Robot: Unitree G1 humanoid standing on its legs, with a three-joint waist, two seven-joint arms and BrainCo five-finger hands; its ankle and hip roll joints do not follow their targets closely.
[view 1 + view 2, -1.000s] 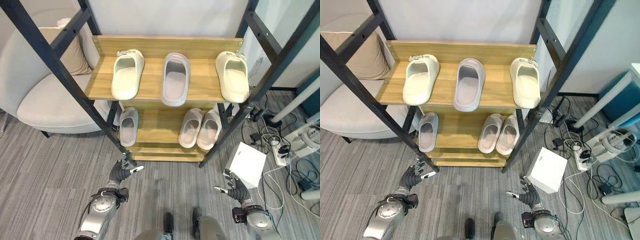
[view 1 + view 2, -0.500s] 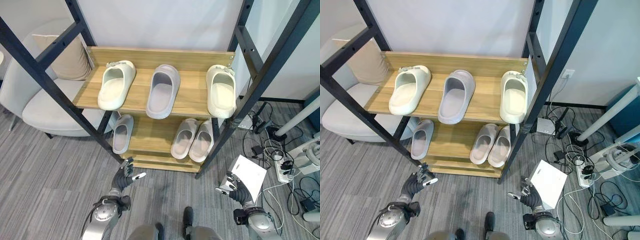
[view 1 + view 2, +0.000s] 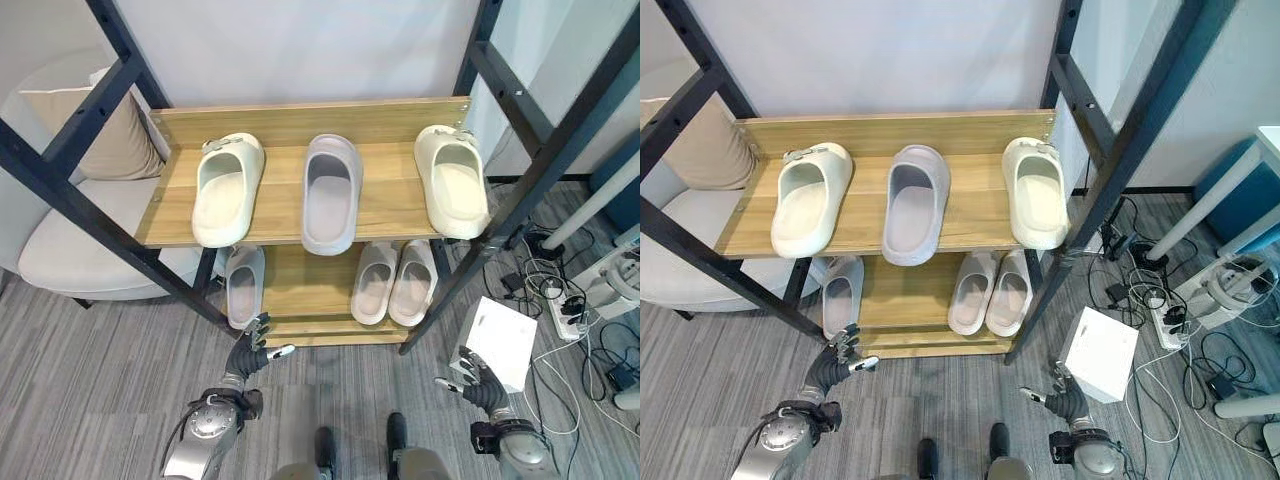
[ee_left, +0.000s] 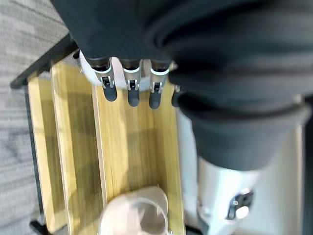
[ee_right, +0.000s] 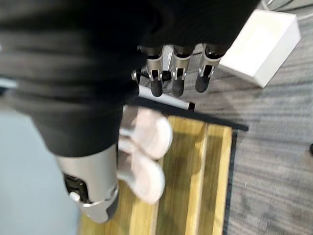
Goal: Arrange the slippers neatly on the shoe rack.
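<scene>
Carpet front of shoe rack (image 3: 290, 205); lower slippers (image 3: 392, 283) part-hidden; left hand (image 3: 250, 352), right hand (image 3: 475, 378) both spread, empty

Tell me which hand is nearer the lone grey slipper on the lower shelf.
Left. The left hand is just below the lone grey slipper; the right hand is far across, by the white box.

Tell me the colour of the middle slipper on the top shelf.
The middle slipper is pale lilac-grey, between two cream ones; the left eye view shows it best.
</scene>
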